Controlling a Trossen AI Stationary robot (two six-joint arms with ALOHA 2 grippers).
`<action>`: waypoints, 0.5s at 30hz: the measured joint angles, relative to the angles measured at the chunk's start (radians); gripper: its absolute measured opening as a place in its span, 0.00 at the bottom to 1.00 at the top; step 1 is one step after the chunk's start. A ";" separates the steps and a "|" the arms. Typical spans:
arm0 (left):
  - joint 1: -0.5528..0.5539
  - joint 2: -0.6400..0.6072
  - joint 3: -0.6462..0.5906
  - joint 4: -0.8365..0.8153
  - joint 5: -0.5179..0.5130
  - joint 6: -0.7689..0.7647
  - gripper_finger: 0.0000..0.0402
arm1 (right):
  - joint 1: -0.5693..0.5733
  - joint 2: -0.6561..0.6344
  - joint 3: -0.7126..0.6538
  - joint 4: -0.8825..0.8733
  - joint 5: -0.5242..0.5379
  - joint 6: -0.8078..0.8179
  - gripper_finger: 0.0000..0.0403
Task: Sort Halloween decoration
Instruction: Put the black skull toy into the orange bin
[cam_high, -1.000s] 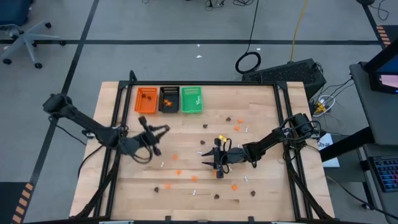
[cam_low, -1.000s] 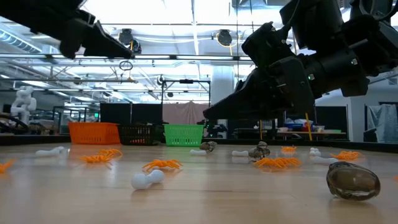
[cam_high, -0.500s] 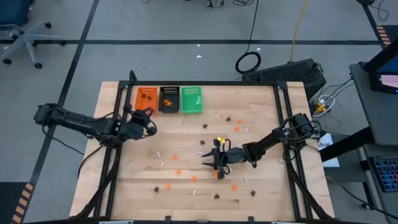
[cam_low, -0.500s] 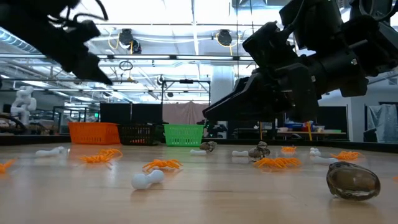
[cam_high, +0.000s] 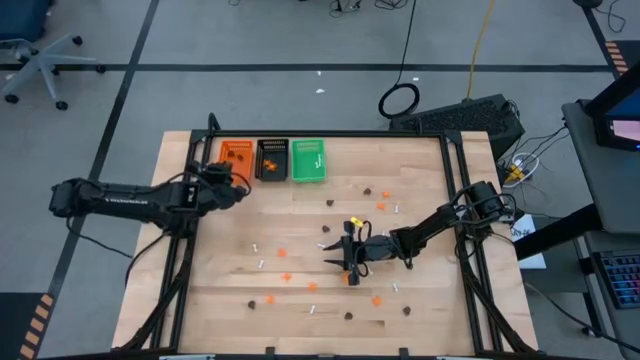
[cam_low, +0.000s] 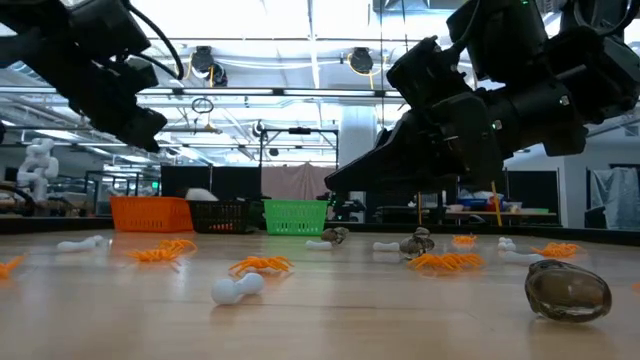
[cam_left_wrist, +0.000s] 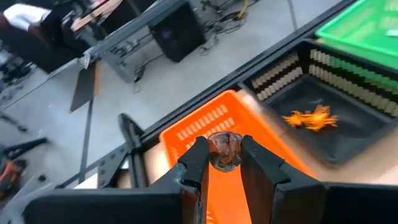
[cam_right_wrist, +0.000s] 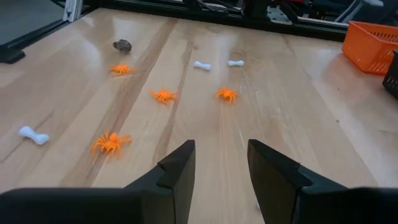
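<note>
Tiny Halloween decorations lie scattered on the wooden table: orange spiders (cam_right_wrist: 111, 143), white bones (cam_right_wrist: 33, 135) and dark brown blobs (cam_low: 567, 291). At the far left stand an orange tray (cam_high: 236, 152), a black tray (cam_high: 271, 160) and a green tray (cam_high: 308, 160). My left gripper (cam_high: 236, 184) hovers at the orange tray's near side, shut on a brown blob (cam_left_wrist: 224, 151). My right gripper (cam_high: 345, 258) hangs open low over the table's middle, with nothing between its fingers (cam_right_wrist: 177, 167). My left gripper pinches the brown blob's two sides (cam_left_wrist: 214, 155) between the free ends of its two fingers. The fingers slant down toward the table's far edge. The blob is lifted clear, in front of the orange tray (cam_left_wrist: 205, 121).
The black tray holds an orange spider (cam_left_wrist: 311, 117). A dark metal frame (cam_high: 190, 200) runs along the table's left and right sides. Trinkets lie around the right gripper and along the near half of the table.
My left gripper has swung from the table's left middle toward the far edge, up to the orange tray, rolling and tipping as it went. It stays shut on the brown blob, which is carried clear of the table.
</note>
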 joint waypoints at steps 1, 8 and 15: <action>0.015 0.000 0.000 0.000 0.001 0.000 0.17 | 0.000 0.000 0.000 0.000 0.000 0.004 0.33; 0.118 0.004 0.000 0.012 0.025 0.000 0.17 | 0.000 0.000 0.000 0.000 0.000 0.014 0.33; 0.178 0.068 0.000 0.082 0.113 0.000 0.17 | 0.000 0.000 0.000 0.000 0.000 0.019 0.33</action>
